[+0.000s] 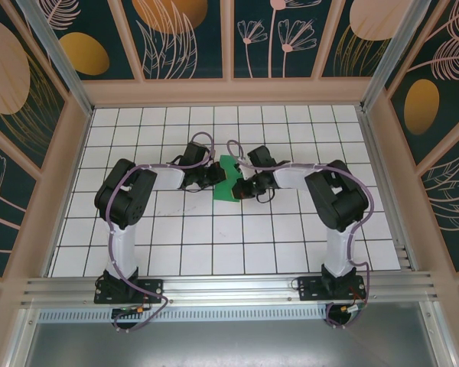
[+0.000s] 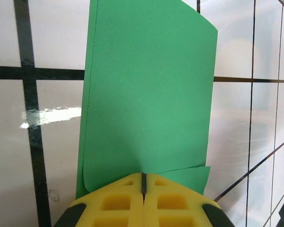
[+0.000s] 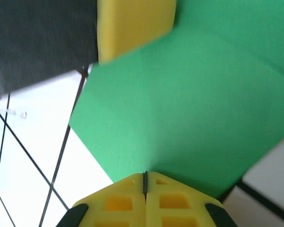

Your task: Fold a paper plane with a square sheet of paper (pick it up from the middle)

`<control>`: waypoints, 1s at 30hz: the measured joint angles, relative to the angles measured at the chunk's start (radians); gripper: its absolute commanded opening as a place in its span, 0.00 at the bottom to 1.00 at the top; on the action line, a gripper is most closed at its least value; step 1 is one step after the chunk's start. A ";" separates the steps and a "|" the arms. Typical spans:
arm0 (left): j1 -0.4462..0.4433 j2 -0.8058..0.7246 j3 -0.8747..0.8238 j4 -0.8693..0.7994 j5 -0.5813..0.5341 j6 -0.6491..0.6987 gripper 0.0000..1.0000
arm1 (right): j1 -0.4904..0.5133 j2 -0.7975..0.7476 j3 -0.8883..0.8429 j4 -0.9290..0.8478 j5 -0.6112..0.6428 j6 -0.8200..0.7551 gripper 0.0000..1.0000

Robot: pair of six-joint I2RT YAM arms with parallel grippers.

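Over on the left, the left arm (image 1: 126, 195) rises from its base at the near edge of the table (image 1: 214, 245), bends at the elbow and reaches inward toward the middle of the white grid. Its left gripper (image 1: 212, 177) sits at the left edge of the green sheet (image 1: 230, 180). From the wrist camera the two yellow fingers of the left gripper (image 2: 143, 177) are pressed together, with only a thin dark seam between them. The near edge of the green sheet (image 2: 146, 94) runs in under their tips, so they are pinching the paper. The sheet stretches away from the fingers over the tiles. Its far right corner curls, and a small green flap pokes out low on the right (it looks like a second layer, though I can't be sure).

The paper is at the centre of the table, between the two grippers. From above it reads as a dark green patch angled between them.

On its right side, the right gripper (image 1: 245, 187) meets it. Seen close, the right gripper (image 3: 145, 176) is likewise clamped tight on the near edge of the green sheet (image 3: 180, 104). One of the left gripper's yellow fingers (image 3: 135, 23) shows at the sheet's far side. Behind it the right arm (image 1: 336, 195) folds back toward its base on the right.
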 measured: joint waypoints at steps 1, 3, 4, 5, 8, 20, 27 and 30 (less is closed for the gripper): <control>0.000 0.000 0.000 0.000 0.000 0.000 0.07 | 0.000 -0.011 -0.015 0.001 0.000 0.000 0.00; 0.000 0.000 0.000 0.000 0.000 0.000 0.07 | 0.000 -0.034 -0.046 0.006 0.004 0.000 0.00; 0.000 0.000 0.000 0.000 0.000 0.000 0.06 | 0.000 -0.044 -0.058 0.007 0.005 0.002 0.00; 0.000 0.000 0.000 0.000 0.000 0.000 0.07 | 0.000 -0.056 -0.074 0.007 0.007 0.004 0.00; 0.000 0.000 0.000 0.000 0.001 0.000 0.07 | 0.000 -0.080 -0.097 0.000 0.014 0.011 0.00; 0.000 0.000 -0.003 0.008 0.005 0.000 0.07 | 0.000 -0.088 -0.021 0.022 0.016 0.094 0.01; 0.000 0.000 -0.003 0.008 0.007 0.000 0.08 | 0.000 -0.026 0.000 0.051 0.022 0.126 0.01; 0.002 0.000 -0.003 0.011 0.013 0.002 0.09 | 0.000 -0.001 0.000 0.048 0.043 0.136 0.00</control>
